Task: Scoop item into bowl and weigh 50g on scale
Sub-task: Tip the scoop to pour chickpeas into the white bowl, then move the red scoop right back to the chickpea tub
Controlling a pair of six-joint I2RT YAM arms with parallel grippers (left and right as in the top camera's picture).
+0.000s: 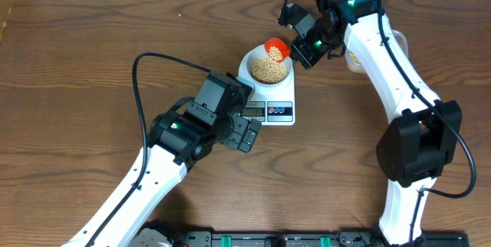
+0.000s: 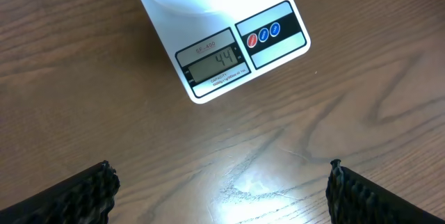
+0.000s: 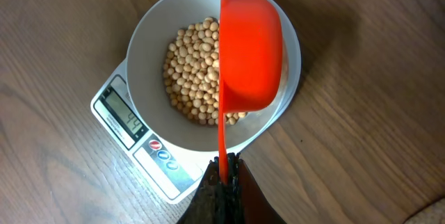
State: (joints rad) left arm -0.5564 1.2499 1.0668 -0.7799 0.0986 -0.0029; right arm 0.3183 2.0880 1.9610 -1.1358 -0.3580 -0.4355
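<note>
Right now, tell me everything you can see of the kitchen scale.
The scale is a flat white rounded-rectangular slab, plastic by the look, lying on the wooden table. Its front edge carries a grey display reading 44 and a black panel with one red and two blue buttons. The white bowl of beans sits on its platform.

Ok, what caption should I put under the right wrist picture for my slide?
The right gripper holds a red scoop tipped over the bowl of beans on the scale.
</note>
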